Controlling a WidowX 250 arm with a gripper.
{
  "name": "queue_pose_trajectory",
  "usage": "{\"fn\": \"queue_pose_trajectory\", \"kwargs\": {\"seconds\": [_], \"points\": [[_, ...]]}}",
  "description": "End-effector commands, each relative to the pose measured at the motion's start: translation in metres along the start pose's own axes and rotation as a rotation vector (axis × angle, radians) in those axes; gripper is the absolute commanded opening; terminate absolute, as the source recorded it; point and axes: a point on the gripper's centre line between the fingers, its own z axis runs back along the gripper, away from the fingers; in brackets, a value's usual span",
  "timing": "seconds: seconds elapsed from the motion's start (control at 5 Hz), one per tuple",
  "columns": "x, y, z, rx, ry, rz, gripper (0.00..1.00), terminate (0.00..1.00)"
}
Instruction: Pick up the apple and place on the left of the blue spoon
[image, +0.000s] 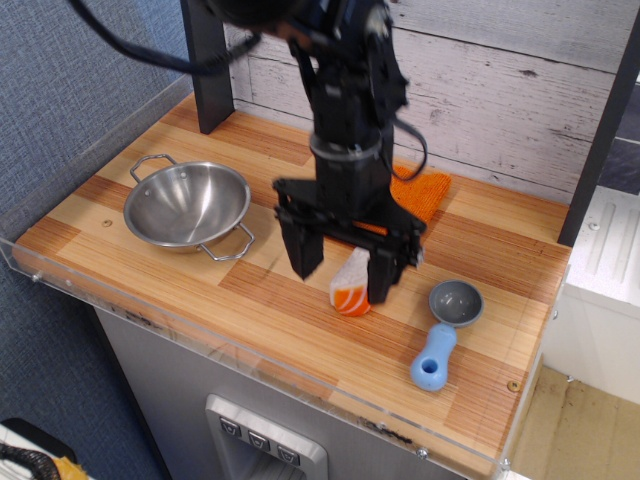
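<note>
Sushi piece (351, 289) between open claw (343, 271) fingers
</note>
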Motion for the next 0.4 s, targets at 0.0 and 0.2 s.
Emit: {"fn": "queue_pose_trajectory", "kwargs": {"seconds": [0.0, 0.2], "points": [[0.008, 0.033, 0.059, -0.004, -0.150, 0.079, 1.00, 0.00], [0.017, 0.063, 0.075, 0.003, -0.176, 0.130, 1.00, 0.00]]}}
